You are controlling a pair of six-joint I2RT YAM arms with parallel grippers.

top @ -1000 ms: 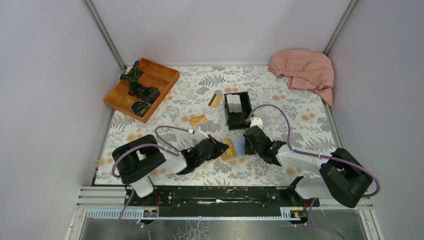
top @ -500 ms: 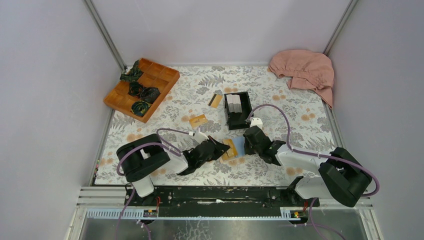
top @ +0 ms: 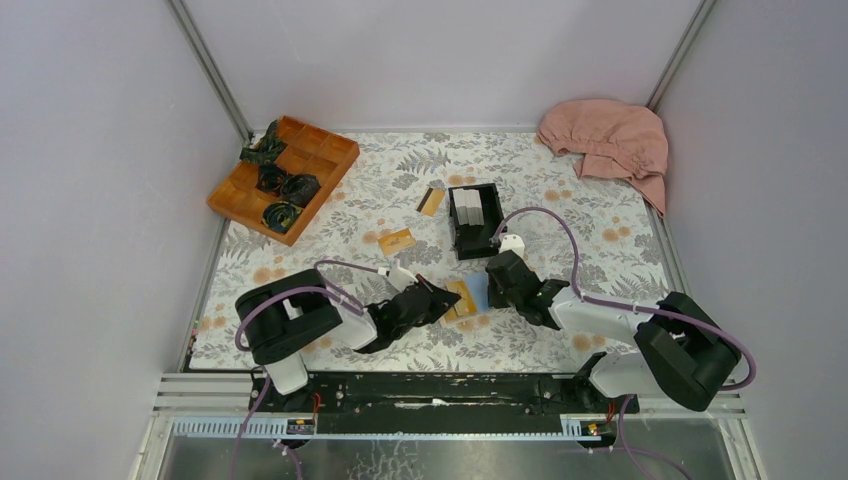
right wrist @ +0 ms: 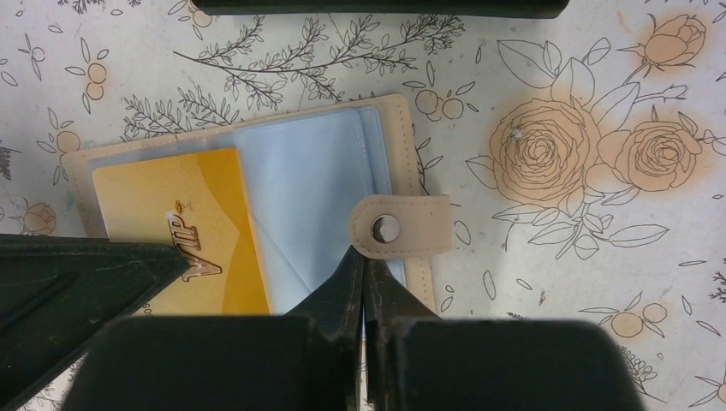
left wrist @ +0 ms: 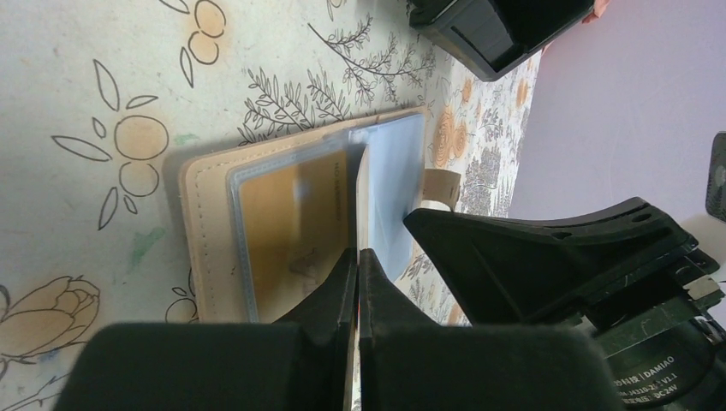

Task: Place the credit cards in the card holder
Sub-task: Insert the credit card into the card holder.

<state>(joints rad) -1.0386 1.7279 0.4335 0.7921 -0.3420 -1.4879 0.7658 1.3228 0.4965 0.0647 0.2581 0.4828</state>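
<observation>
The wallet (top: 468,296) is lying open just on the near side of the black box (top: 476,243), a gold card (right wrist: 193,227) sleeved inside. The left gripper (left wrist: 357,257) and the right gripper (right wrist: 364,259) are nosing at it, each with fingers pressed together.

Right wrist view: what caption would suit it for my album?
Open tan card holder on floral cloth, gold VIP card in a clear sleeve, closed right gripper by the snap tab.
</observation>
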